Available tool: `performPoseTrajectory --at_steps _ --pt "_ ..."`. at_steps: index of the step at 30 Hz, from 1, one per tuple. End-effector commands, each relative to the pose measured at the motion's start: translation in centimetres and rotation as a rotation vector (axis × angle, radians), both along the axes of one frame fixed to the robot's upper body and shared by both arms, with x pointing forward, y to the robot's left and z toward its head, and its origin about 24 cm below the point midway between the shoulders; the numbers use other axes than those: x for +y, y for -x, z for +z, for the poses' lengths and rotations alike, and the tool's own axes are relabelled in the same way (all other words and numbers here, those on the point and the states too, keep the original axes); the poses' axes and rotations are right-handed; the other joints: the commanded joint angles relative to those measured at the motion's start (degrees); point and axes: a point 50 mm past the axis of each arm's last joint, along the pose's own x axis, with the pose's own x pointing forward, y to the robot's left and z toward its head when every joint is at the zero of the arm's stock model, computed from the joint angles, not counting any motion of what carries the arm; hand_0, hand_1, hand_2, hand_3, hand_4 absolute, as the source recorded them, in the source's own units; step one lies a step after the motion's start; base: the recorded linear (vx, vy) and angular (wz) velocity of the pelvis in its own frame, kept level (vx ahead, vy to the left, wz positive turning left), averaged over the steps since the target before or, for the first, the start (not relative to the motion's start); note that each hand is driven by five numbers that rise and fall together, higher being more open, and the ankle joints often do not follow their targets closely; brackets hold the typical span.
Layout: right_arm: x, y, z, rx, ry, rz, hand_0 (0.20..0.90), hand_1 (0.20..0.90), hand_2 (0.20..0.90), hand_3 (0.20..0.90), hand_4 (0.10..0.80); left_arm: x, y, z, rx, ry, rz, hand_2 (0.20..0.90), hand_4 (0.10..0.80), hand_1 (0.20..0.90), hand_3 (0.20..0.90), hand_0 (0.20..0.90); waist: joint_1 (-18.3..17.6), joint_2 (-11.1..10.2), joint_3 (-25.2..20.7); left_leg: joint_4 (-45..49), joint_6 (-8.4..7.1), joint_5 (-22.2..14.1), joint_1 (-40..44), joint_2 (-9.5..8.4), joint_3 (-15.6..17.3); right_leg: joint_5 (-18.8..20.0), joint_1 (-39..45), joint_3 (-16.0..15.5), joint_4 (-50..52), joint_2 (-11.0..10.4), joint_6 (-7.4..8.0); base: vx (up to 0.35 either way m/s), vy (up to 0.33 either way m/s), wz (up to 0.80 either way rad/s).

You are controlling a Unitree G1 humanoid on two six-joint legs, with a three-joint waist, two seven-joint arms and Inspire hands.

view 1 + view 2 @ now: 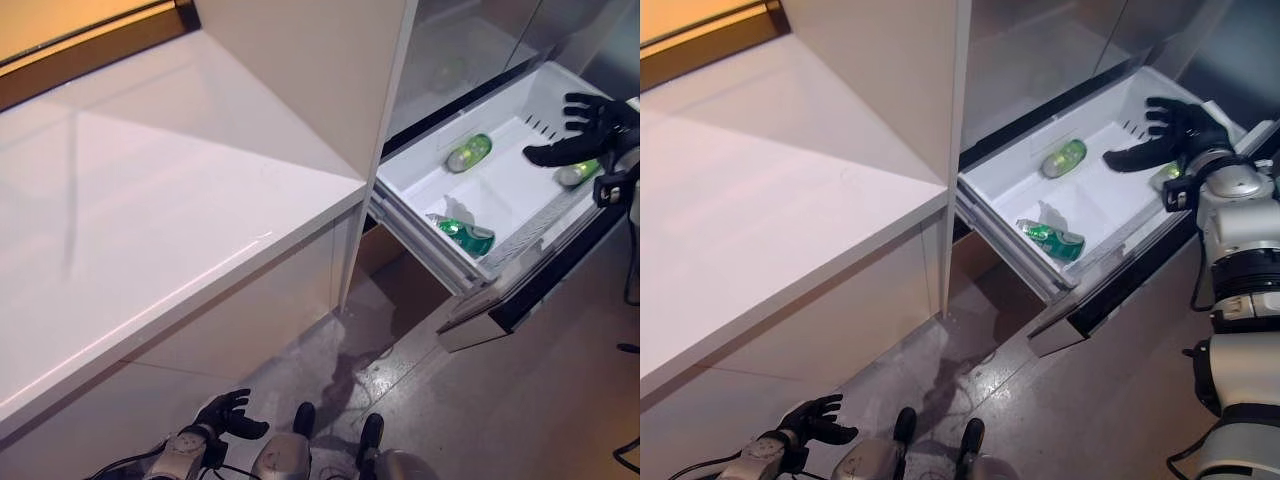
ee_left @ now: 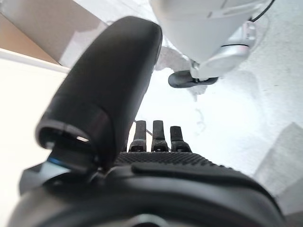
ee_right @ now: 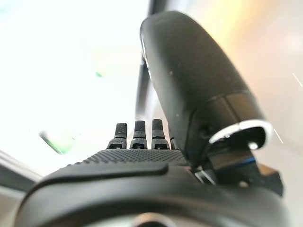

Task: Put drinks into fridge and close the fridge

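Note:
The fridge's white drawer (image 1: 500, 190) stands pulled out at the right. Green drinks lie in it: one at the back (image 1: 468, 152), one at the front (image 1: 466, 236), one at the right side (image 1: 578, 172). My right hand (image 1: 583, 128) hovers open over the drawer's right part, just above the right-side drink (image 1: 1167, 174), holding nothing. Its straight fingers (image 3: 137, 135) show in the right wrist view. My left hand (image 1: 228, 414) hangs low by the floor, open and empty; it also shows in the left wrist view (image 2: 156, 137).
A white counter (image 1: 150, 200) fills the left. A white cabinet panel (image 1: 330, 80) stands between the counter and the fridge. The drawer's dark front (image 1: 540, 285) juts out over the grey floor (image 1: 480, 410).

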Motion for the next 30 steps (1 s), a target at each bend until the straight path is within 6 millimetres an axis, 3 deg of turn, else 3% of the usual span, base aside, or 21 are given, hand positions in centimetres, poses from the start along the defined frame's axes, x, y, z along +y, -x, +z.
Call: performPoseTrajectory --at_steps 1,5,11,12,15,23,30 --pt "-1.5 2.5 2.5 -0.27 -0.034 -0.129 0.9 0.9 0.9 0.9 0.8 0.2 3.0 -1.2 0.068 -0.045 -0.042 0.9 0.8 0.9 0.9 0.9 -0.93 -0.31 -11.08 4.86 0.6 -6.87 -1.7 -1.72 3.92 -7.68 -2.4 2.63 8.24 1.21 1.26 0.026 -0.004 -0.19" --pt "-2.2 3.2 -0.2 -0.339 -0.155 -0.224 0.9 0.9 0.9 0.9 0.8 -0.1 3.3 -1.5 0.08 -0.041 -0.039 0.9 0.8 0.9 0.9 0.9 -1.78 0.03 -11.84 4.9 0.92 -7.61 -0.45 -1.62 4.48 -8.25 -1.8 3.46 8.74 1.23 1.27 0.039 -0.01 -0.12" --pt "-2.7 4.3 -6.2 -0.37 -0.292 -0.378 0.9 0.9 0.9 0.9 0.8 -0.6 3.6 -2.0 0.102 -0.03 -0.02 0.9 0.8 0.9 0.9 0.9 -3.26 0.84 -12.05 6.53 1.55 -9.1 0.68 -1.43 5.64 -8.99 -1.21 4.39 10.03 0.66 1.18 0.062 -0.017 -0.17" --pt "-2.7 4.3 -6.3 -0.369 -0.292 -0.379 0.9 0.9 0.9 0.9 0.8 -0.6 3.7 -2.0 0.102 -0.031 -0.02 0.9 0.8 0.9 0.9 0.9 -3.21 0.79 -12.07 6.59 1.55 -9.15 0.68 -1.42 5.66 -9.01 -1.21 4.4 10.05 0.66 1.18 0.075 -0.017 -0.18" --pt "-2.5 5.4 -9.8 -0.39 -0.363 -0.499 0.9 0.9 0.9 0.9 0.8 -1.0 4.0 -2.2 0.109 -0.017 -0.012 0.9 0.8 0.9 0.9 0.9 -3.84 1.16 -11.29 11.02 2.15 -11.55 -0.13 -1.29 6.33 -9.84 -1.63 4.83 12.02 -0.29 0.58 0.089 -0.015 -0.04" --pt "-1.0 5.9 -13.0 -0.397 -0.413 -0.561 0.9 0.9 0.9 0.9 0.8 -1.8 2.6 -1.9 0.078 -0.013 -0.012 0.9 0.8 0.9 0.9 0.9 -3.34 1.83 -5.49 23.54 4.74 -17.31 -7.26 -1.86 5.06 -13.68 -7.89 4.08 24.24 -2.54 -1.75 0.018 -0.001 -0.01" --pt "-0.1 5.3 -12.1 -0.488 -0.544 -0.586 0.9 0.9 0.9 0.9 0.8 -2.6 1.1 -1.3 0.007 0.005 0.023 0.9 0.8 0.9 0.9 0.9 -2.71 2.66 -0.74 33.09 6.2 -19.44 -16.28 -2.81 4.58 -16.36 -16.72 4.12 35.26 -3.51 -3.47 -0.087 0.036 0.09"
